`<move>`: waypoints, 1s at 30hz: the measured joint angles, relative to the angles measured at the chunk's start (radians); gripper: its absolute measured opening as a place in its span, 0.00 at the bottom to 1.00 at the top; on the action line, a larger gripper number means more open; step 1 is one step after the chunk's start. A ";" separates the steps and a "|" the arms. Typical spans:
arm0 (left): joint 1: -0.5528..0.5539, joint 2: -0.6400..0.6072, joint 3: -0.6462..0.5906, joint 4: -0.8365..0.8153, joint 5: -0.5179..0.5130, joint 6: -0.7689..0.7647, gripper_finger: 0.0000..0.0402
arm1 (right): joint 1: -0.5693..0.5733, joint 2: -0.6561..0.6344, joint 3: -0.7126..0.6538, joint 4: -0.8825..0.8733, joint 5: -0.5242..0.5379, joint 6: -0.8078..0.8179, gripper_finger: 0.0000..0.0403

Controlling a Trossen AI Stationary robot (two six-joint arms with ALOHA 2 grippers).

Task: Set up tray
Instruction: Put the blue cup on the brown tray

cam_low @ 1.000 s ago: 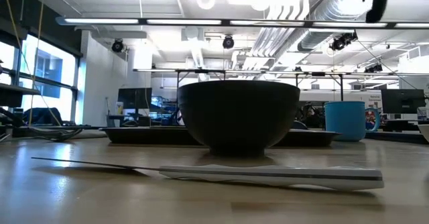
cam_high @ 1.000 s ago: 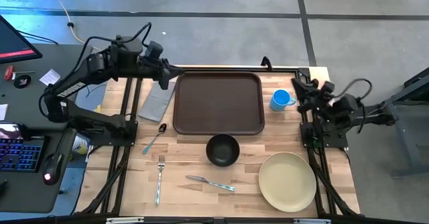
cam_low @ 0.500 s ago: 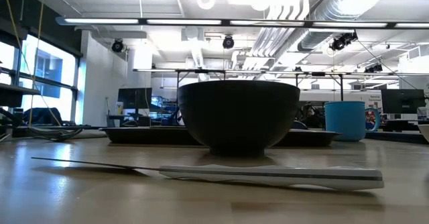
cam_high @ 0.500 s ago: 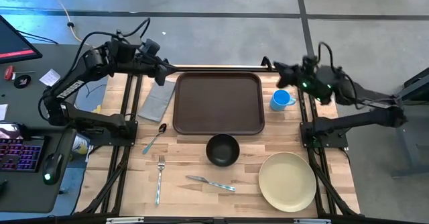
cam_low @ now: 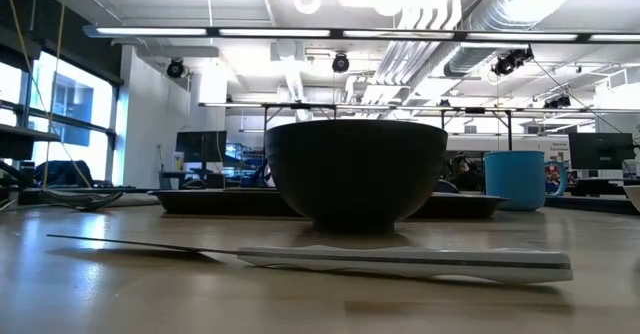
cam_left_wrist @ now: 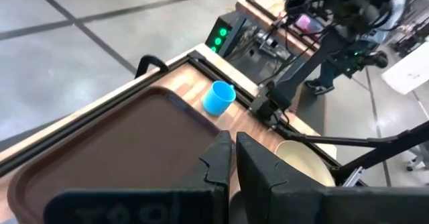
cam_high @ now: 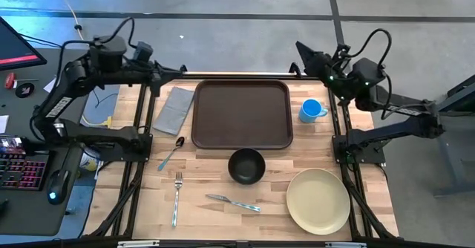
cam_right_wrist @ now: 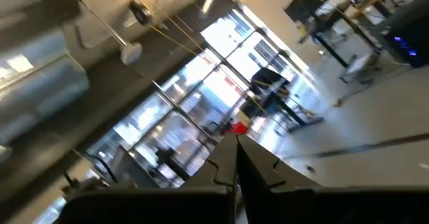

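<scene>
The dark brown tray [cam_high: 241, 114] lies flat at the table's far middle; it is also visible in the left wrist view [cam_left_wrist: 100, 150] and, behind the bowl, in the low view [cam_low: 200, 202]. My left gripper [cam_high: 180, 71] [cam_left_wrist: 232, 143] hovers slightly open above the table's far edge, just off the tray's far left corner, touching nothing. My right gripper [cam_high: 299, 47] [cam_right_wrist: 236, 147] is shut and raised beyond the far edge, past the tray's far right corner. It points up at the room's windows.
A grey napkin [cam_high: 174, 108] lies left of the tray and a blue mug [cam_high: 312, 111] stands to its right. Nearer are a spoon [cam_high: 172, 153], a fork [cam_high: 177, 196], a knife [cam_high: 234, 202], a black bowl [cam_high: 246, 165] and a beige plate [cam_high: 318, 200].
My right arm has unfolded from the table's right edge. Its gripper has swung up and toward the far edge and tipped upward. My left gripper has drawn back a little toward the table's far left, away from the tray's far left corner. No object has moved.
</scene>
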 joint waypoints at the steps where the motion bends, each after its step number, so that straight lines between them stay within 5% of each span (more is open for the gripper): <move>1: 0.000 -0.006 0.000 0.000 0.000 0.000 0.14 | 0.000 0.000 0.000 -0.001 -0.006 0.000 0.00; 7: 0.000 -0.014 0.000 0.004 -0.091 -0.022 0.14 | -0.010 -0.001 0.000 -0.024 0.086 -0.088 0.00; 10: 0.000 -0.011 0.000 0.005 -0.129 -0.093 0.14 | -0.059 -0.001 0.000 -0.092 0.007 -0.062 0.00; 16: 0.000 -0.004 0.000 0.007 -0.151 -0.123 0.14 | -0.176 0.062 0.109 -0.641 -0.190 0.064 0.03; 21: 0.000 -0.005 -0.001 -0.001 -0.151 -0.131 0.14 | -0.290 0.179 0.247 -1.084 -0.362 0.113 0.21; 30: 0.000 0.009 -0.001 -0.006 -0.150 -0.136 0.14 | -0.412 0.411 0.281 -1.446 -0.486 0.204 0.50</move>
